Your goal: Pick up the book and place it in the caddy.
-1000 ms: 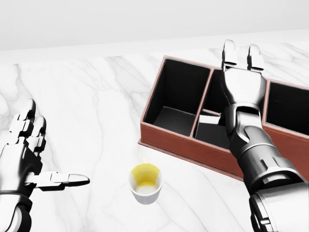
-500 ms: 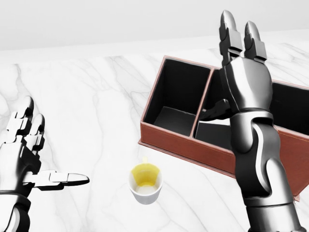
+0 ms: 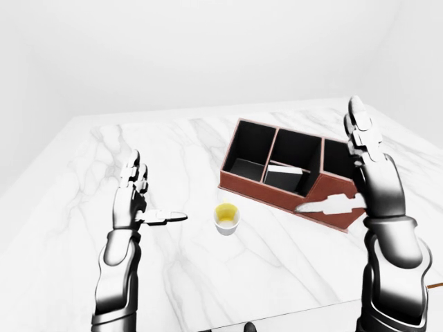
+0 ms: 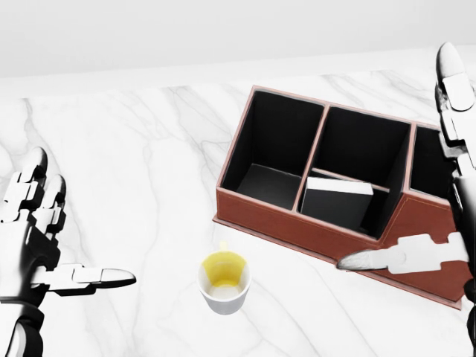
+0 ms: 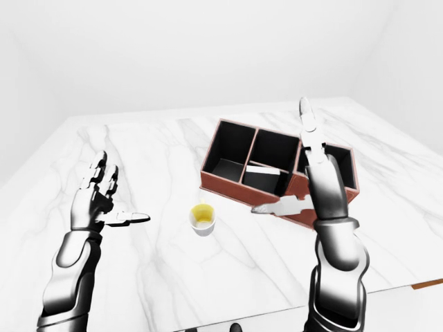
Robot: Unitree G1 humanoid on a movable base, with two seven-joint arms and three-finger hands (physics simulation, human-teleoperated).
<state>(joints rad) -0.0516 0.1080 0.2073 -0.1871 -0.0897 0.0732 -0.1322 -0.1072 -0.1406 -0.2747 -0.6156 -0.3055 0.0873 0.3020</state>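
The dark book [image 4: 336,201] lies tilted inside the middle compartment of the brown caddy [image 4: 294,225], which stands on the white marble table at the right of the head view. My right hand [image 4: 435,178] is open and empty, raised at the right edge over the caddy's right end, fingers up and thumb pointing left. My left hand [image 4: 52,245] is open and empty at the lower left, well away from the caddy.
A white cup [image 4: 224,281] with a yellow inside stands on the marble table [image 4: 134,163] just below and left of the caddy. The table's far edge meets a plain white wall. A thin brown strip [image 3: 435,284] shows past the table's near right edge.
My right hand has lifted out of the caddy's middle compartment and drawn back to the right, uncovering the book that lies inside. The left hand has barely moved.
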